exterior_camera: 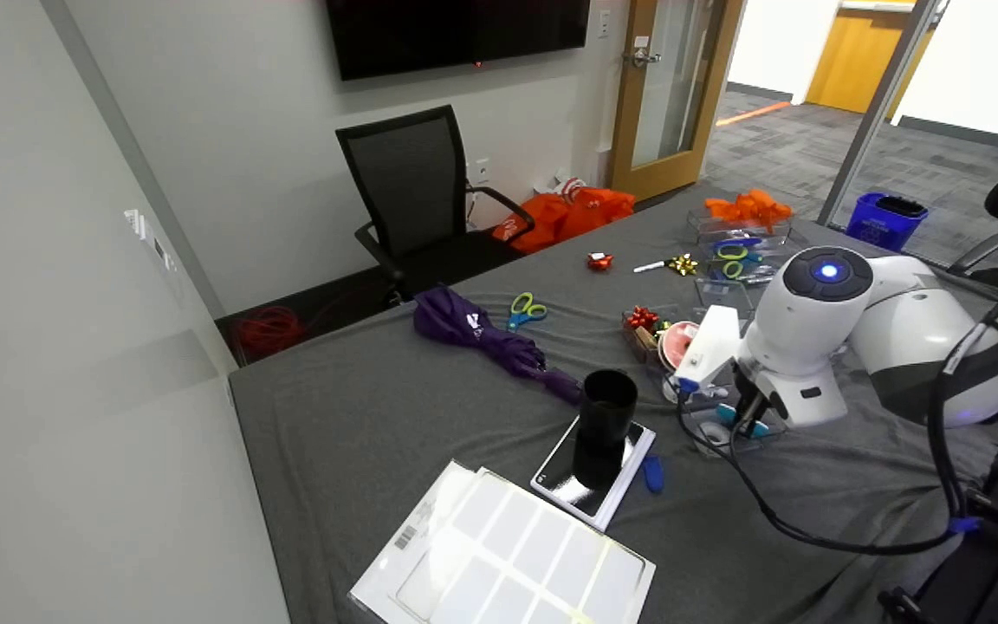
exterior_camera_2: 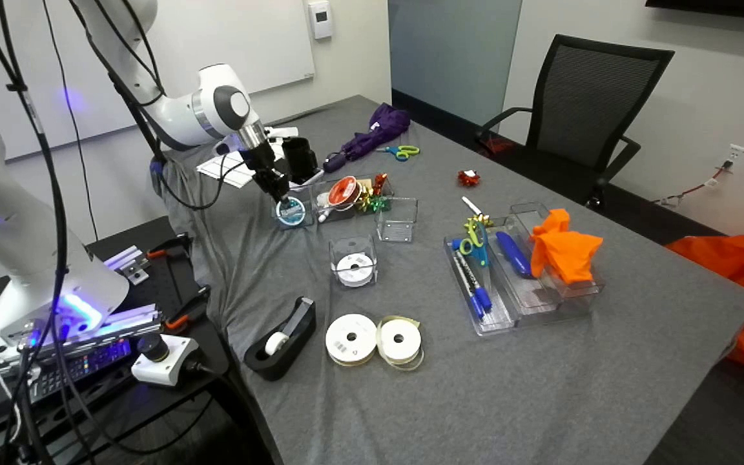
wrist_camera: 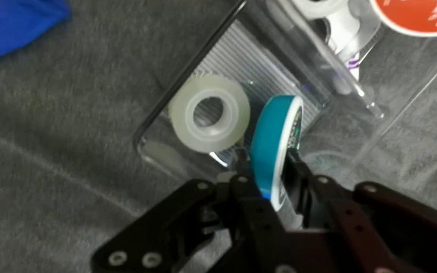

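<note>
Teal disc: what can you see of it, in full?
The teal disc looks like smooth plastic, round and thick, with a white rim around one printed face; the print is too small to read. It stands on edge in a clear bin, beside a tape roll, and the claw grips it across its thickness. Its exact tilt, and whether its lower edge touches the bin's floor, cannot be told.

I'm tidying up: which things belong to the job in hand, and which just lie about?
Job, apparently:
black two-fingered gripper
round teal-and-white spool it grips
clear rectangular plastic bin

Lying about:
folded purple fabric umbrella
black cylindrical cup
</note>
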Tool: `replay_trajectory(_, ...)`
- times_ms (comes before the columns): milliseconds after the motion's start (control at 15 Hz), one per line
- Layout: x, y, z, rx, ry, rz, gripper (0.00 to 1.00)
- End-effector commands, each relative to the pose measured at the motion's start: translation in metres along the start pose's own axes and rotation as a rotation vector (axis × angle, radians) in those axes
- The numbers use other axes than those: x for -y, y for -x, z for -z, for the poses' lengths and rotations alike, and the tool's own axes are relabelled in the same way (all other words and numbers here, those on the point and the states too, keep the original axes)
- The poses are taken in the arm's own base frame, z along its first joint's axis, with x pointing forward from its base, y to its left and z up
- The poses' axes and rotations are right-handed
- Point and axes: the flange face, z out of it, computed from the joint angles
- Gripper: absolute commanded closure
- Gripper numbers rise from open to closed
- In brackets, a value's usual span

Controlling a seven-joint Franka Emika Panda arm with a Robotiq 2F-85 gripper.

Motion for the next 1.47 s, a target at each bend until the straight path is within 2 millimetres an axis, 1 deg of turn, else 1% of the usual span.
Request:
replay_trajectory(0,-0.019,-0.024,0.028,-0.096,-0.023,0.07,0.95)
replay_trajectory(67,-0.022,-0.026,0.036,-0.106,-0.025,0.082,0.95)
replay_trajectory(133,-0.035,-0.032,0.034,-0.105,-0.038,0.087,0.95)
replay_trajectory(267,-0.045,-0.035,0.044,-0.092,-0.042,0.101,0.94)
replay_trajectory(467,-0.05,-0.035,0.058,-0.05,-0.021,0.109,0.94)
replay_trajectory(667,-0.054,-0.038,0.075,0.05,0.026,0.093,0.94)
replay_trajectory(867,-0.062,-0.047,0.09,0.145,0.071,0.115,0.94)
replay_trajectory(1000,-0.073,-0.055,0.1,0.225,0.102,0.172,0.94)
replay_trajectory(1200,-0.086,-0.062,0.11,0.33,0.157,0.273,0.94)
replay_trajectory(1333,-0.091,-0.063,0.115,0.385,0.18,0.344,0.94)
replay_trajectory(1400,-0.092,-0.059,0.115,0.406,0.183,0.38,0.94)
